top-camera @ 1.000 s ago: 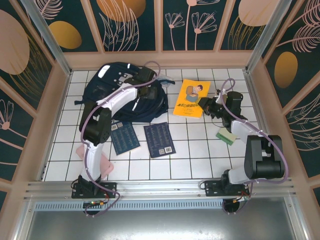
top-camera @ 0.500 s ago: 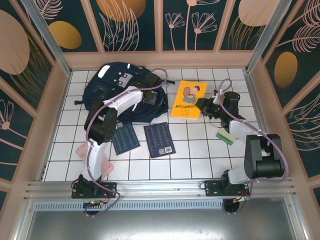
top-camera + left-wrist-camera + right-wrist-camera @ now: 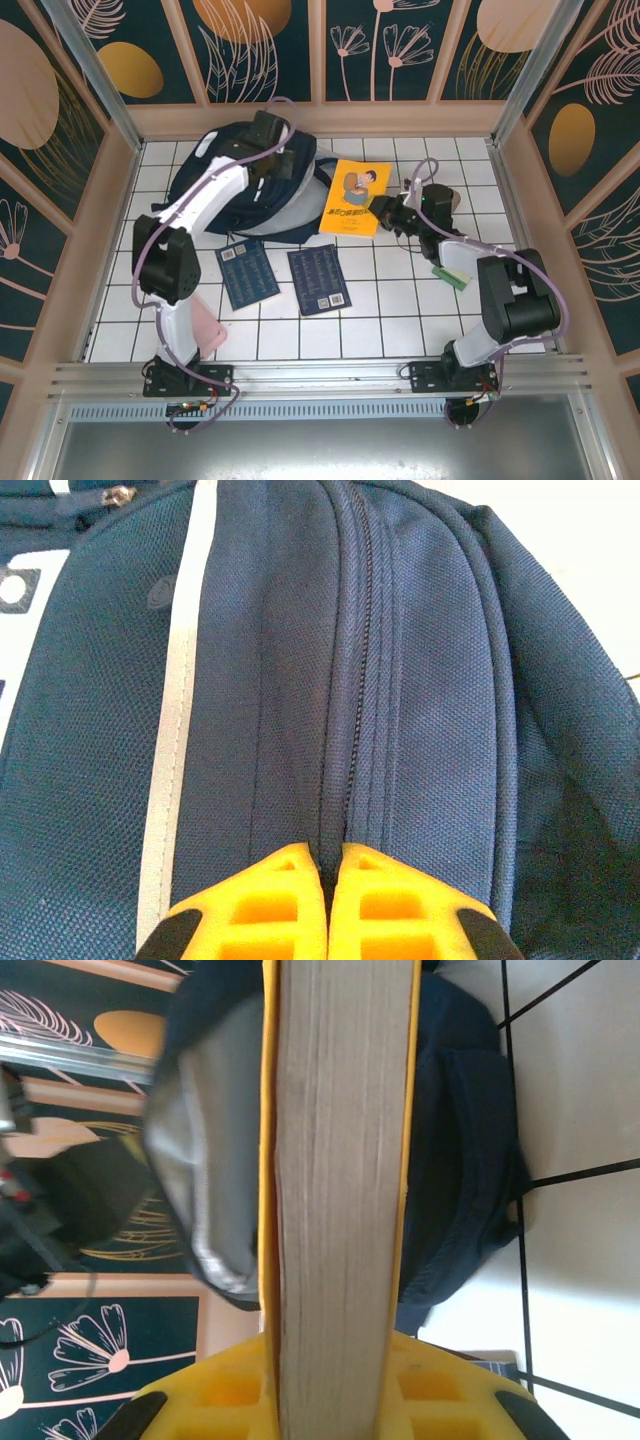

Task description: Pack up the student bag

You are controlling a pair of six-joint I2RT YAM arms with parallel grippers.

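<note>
Navy student bag (image 3: 420, 680) lying far-left on the tiled surface (image 3: 400, 300) | left end effector (image 3: 328, 865) pinching bag fabric at the zip | right end effector (image 3: 335, 1360) clamping yellow book (image 3: 350, 197) at the grey-lined mouth | step: inserting book | next: likely needing a straight push inward, mouth lifted

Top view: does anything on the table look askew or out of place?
Nothing is spilled or damaged. The yellow paperback book sits tilted, gripped by the right tool, next to the navy fabric backpack, whose pale grey lining gapes open.
</note>
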